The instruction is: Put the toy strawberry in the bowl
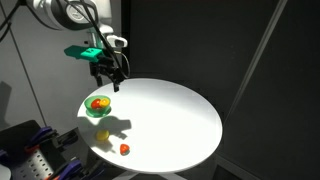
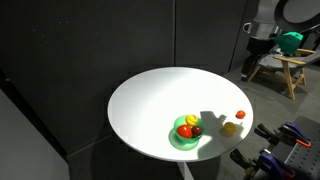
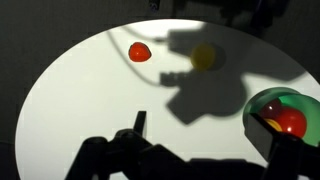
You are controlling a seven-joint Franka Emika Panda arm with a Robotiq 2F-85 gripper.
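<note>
We see the toy strawberry point(image 3: 140, 52) lying on the white table point(image 1: 170, 110), well apart from the bowl point(image 1: 98, 113), with a pale yellow toy fruit point(image 3: 204, 57) nearer the bowl. Our gripper point(image 1: 111, 77) hangs high off the bowl, empty, fingers spread.

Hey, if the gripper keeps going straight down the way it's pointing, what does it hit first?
Most likely the bare white table, just beside the green bowl. The gripper hangs open above it, pointing down. Depth is unclear, so it might clip the bowl's rim.
</note>
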